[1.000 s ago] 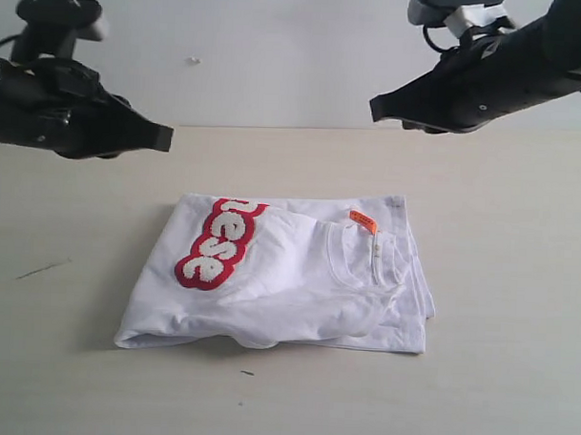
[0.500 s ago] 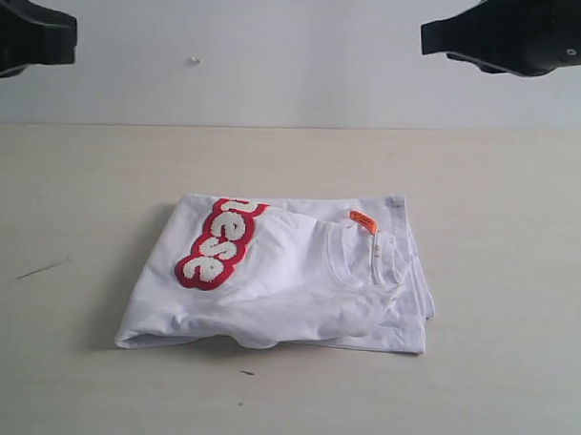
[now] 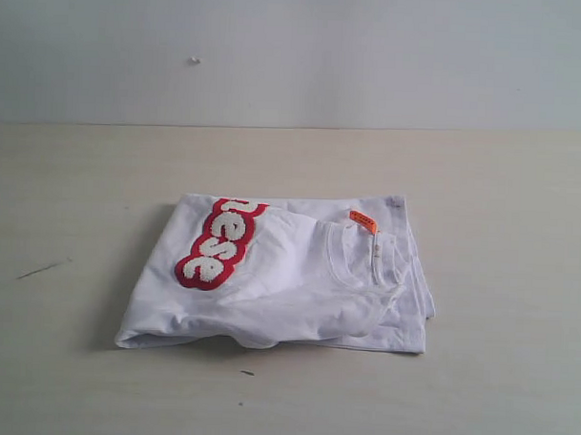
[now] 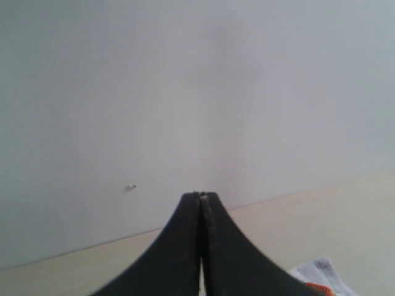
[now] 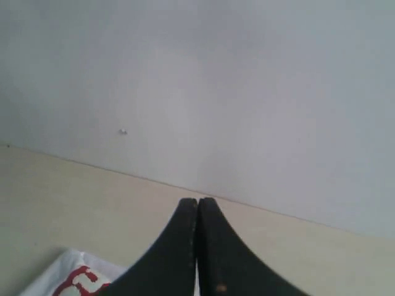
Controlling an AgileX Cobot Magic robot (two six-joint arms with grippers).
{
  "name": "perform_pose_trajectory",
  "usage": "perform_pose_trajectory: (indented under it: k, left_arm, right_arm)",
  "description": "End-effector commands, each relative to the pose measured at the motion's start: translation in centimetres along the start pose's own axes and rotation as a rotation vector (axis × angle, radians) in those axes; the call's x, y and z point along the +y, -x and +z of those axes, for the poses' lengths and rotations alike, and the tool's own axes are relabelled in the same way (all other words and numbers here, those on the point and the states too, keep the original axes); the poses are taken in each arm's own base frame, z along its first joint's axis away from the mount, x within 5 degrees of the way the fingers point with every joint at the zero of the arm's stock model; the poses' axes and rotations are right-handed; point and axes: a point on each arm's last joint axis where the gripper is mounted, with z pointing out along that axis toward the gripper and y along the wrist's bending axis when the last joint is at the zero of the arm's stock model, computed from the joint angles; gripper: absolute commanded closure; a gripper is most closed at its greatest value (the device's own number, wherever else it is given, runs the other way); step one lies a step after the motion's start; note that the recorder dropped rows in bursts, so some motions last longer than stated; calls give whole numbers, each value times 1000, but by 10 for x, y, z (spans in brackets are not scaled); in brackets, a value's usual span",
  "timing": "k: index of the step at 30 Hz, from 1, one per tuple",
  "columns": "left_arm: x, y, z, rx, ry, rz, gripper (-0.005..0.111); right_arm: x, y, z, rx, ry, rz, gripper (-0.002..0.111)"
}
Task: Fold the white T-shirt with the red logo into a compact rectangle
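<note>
Both arms have gone from the exterior view. A second ago they hung over the far side of the table (image 3: pixel 502 187), one at each side. Half a second ago only their tips showed in the upper corners, and now you see none of them there.

The white T-shirt (image 3: pixel 279 284) has not shifted through any of this. It lies folded near the middle of the table, with nothing touching it. The red logo (image 3: pixel 218 244) runs along its left part, only partly in view where the cloth turns under. The ribbed collar (image 3: pixel 351 258) and the orange neck tag (image 3: pixel 363 220) sit on top toward the right.

In the left wrist view, the left fingers (image 4: pixel 185 234) are pressed together with nothing between them. They point at the wall (image 4: pixel 197 92), and only a corner of the shirt shows near them. The right fingers (image 5: pixel 213 246) are likewise together and empty, well clear of the cloth, with a bit of the logo showing at the edge of the right wrist view.

I judge from this that the folding is done, or very nearly, and that the arms have drawn back to rest. The bundle reads as a compact rectangle. Its near-left edge bulges a little, though, and the layers on the right are stepped rather than flush. If you want it tidier, that right edge is the place to square up. Otherwise you can take this as finished.
</note>
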Motion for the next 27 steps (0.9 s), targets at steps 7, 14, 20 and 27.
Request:
perform_pose_trajectory:
  k: [7, 14, 20, 27]
  left_arm:
    - [-2, 4, -67, -207, 2, -54, 107]
    - [-6, -9, -122, -352, -26, -41, 107]
    - [-7, -25, -162, -503, -28, -27, 107]
    - [-8, -27, -169, -526, -35, -20, 107]
  right_arm:
    - [4, 2, -27, 21, 26, -5, 108]
    - [4, -8, -8, 93, 42, 40, 95]
    - [4, -6, -8, 77, 38, 35, 94]
    - [4, -6, -8, 77, 39, 38, 94]
